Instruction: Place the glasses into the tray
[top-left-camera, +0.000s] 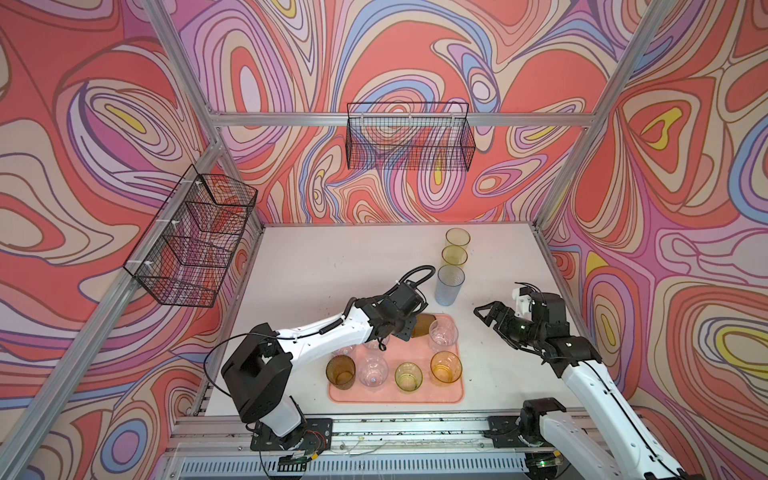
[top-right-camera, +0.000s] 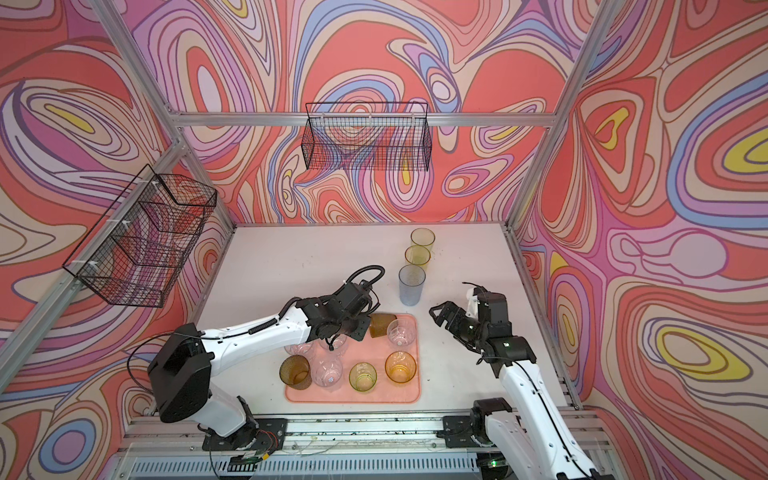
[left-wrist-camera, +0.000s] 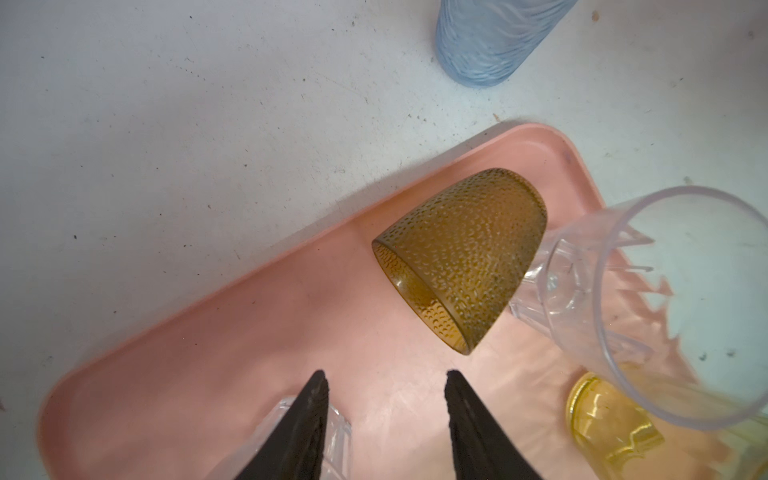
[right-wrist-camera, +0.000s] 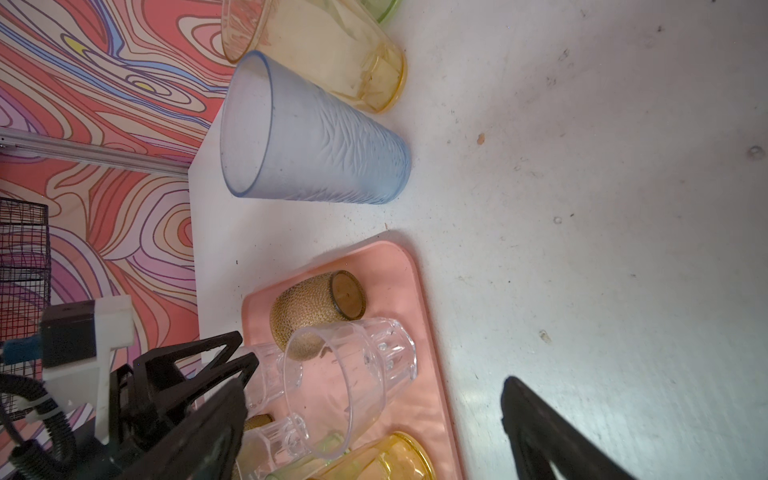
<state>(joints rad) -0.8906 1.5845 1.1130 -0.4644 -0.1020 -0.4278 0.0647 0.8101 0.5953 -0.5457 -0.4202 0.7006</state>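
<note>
While L arm (top-left-camera: 316, 332) reaches over tray (top-left-camera: 395, 401), L pincer (left-wrist-camera: 384, 378) gapes empty, R pincer (top-left-camera: 484, 316) wide.

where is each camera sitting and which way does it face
Top views: high above the front edge, facing down and back at the table and tray; both arms show.
Left wrist: above the left gripper, facing the brown tumbler on its side.
Right wrist: behind the open right gripper, facing the blue tumbler.
Both wrist views share tray, brown and blue tumblers.
</note>
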